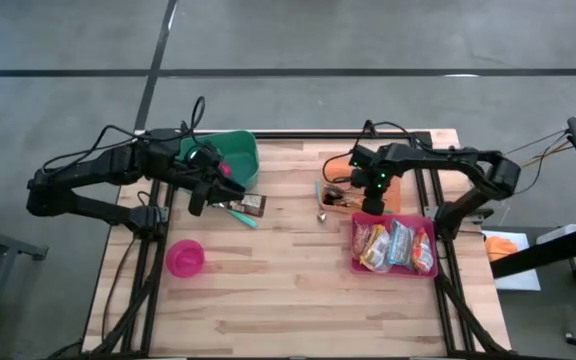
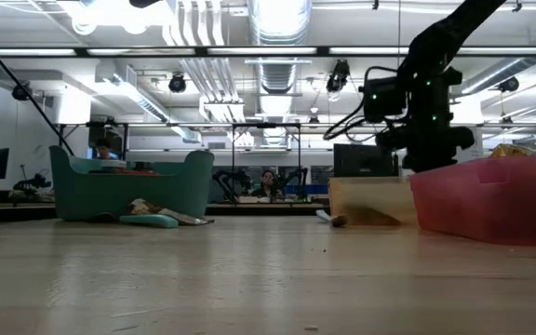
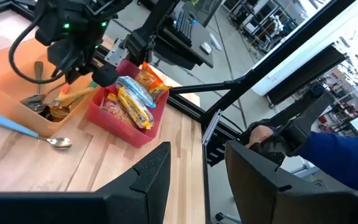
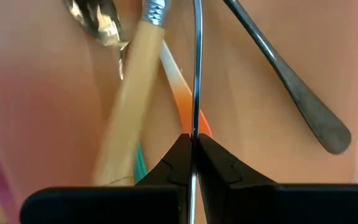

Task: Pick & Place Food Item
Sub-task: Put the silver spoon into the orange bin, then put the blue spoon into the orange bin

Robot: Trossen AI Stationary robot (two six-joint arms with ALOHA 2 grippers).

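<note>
- Over the orange utensil tray (image 1: 393,196) at the table's right rear, the right gripper (image 4: 193,142) is down among the cutlery, its two dark fingers pinched together on a thin metal utensil handle (image 4: 197,68) that runs straight out from the fingertips
- Beside that thin handle lie a wooden-handled utensil (image 4: 130,99), a spoon bowl (image 4: 97,18) and a darker handle (image 4: 291,81), all close, so a lift should go straight up and slowly, to keep the neighbours from being dragged along
- Judged against the task, the grip looks misplaced: the food packets (image 1: 393,245) sit in the red bin (image 1: 355,262) just beside the tray, on the near side of it, apart from these fingers and untouched
- Near the green bin (image 1: 238,150) at the left rear, the left gripper (image 3: 196,168) is held up off the table with its fingers apart and nothing between them
- A dark wrapped snack (image 1: 253,203) lies on the wood just beside the left gripper, next to a teal-handled utensil (image 1: 240,214); a pink bowl (image 1: 185,257) stands nearer the front edge
</note>
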